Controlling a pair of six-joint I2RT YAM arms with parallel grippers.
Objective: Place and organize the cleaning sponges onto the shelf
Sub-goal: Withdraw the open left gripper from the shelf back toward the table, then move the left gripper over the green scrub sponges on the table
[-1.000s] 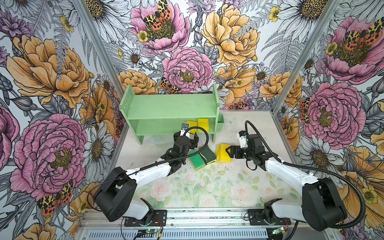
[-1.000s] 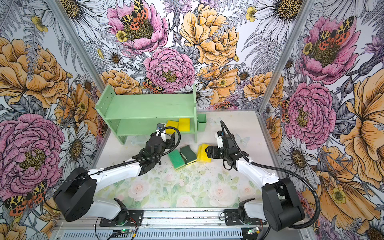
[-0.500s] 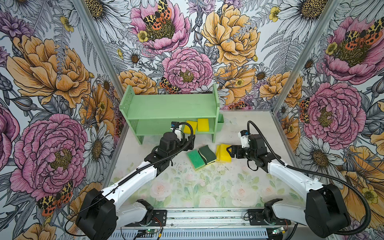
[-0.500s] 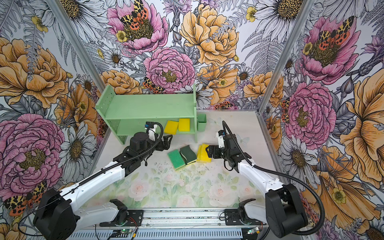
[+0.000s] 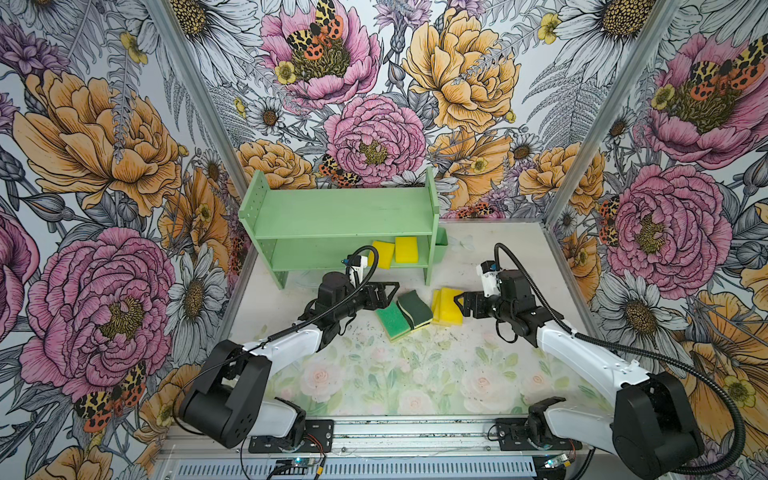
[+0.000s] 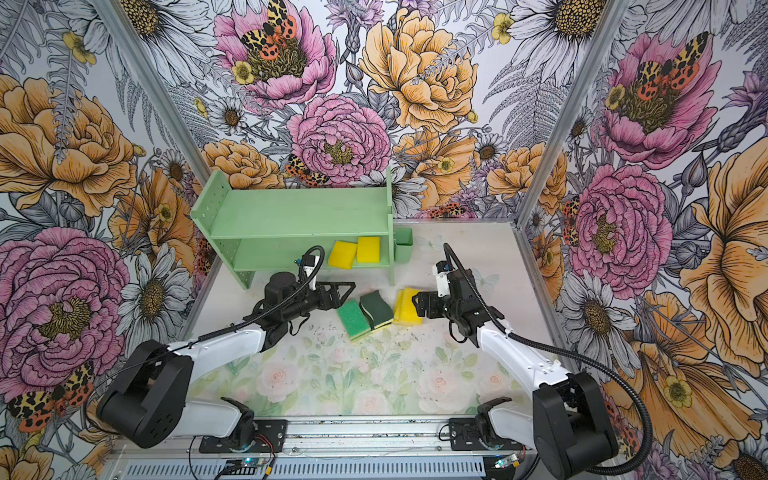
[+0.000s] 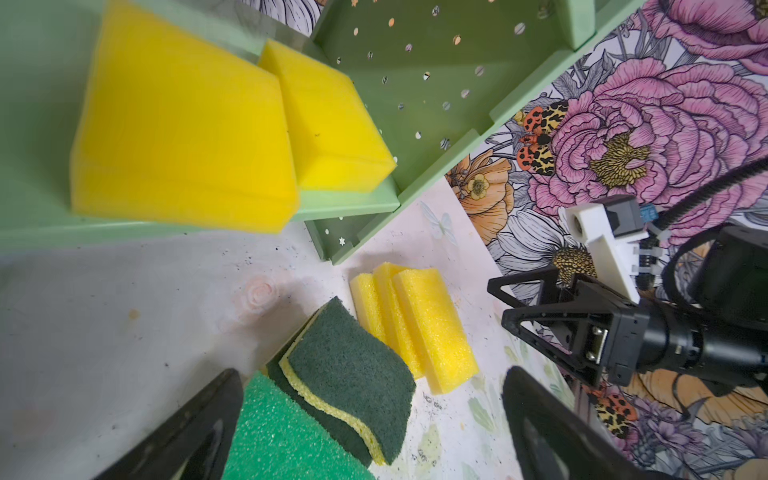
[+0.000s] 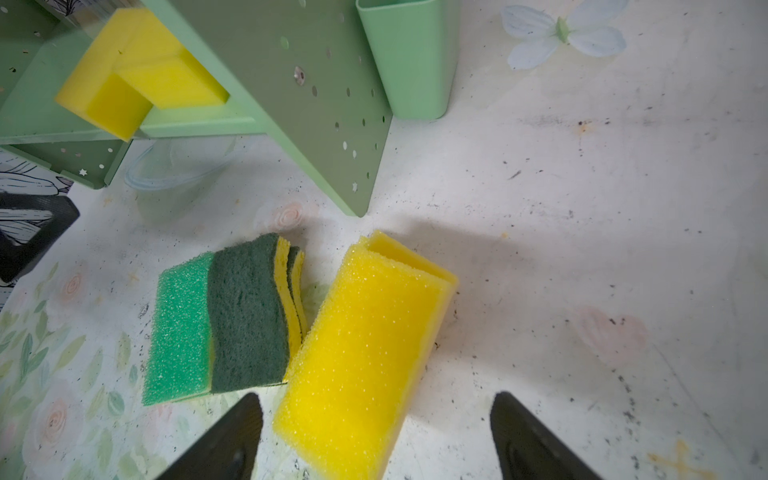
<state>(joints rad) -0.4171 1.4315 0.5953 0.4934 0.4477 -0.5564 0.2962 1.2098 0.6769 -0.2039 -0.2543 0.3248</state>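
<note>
The shelf (image 5: 332, 216) is a pale mint-green two-tier rack standing at the far side of the table (image 5: 415, 374), left of centre. Its side panels are dotted with holes, and a small green cup (image 5: 441, 246) hangs on its right side. Two plain yellow sponges (image 5: 406, 249) lie side by side at the right end of its lower tier.

On the table just near of the shelf's right leg lies a bright-green-topped sponge (image 5: 390, 321). Two wavy-edged dark-green-topped sponges (image 5: 414, 306) with yellow bases overlap its right side. Just right of them is a yellow stack (image 5: 448, 305) of three coarse-pored blocks leaning together.

The left gripper (image 5: 386, 296) sits just left of the green pile with its jaws wide apart, holding nothing. The right gripper (image 5: 460, 305) is at the stack's right edge, jaws spread and clamping nothing.
</note>
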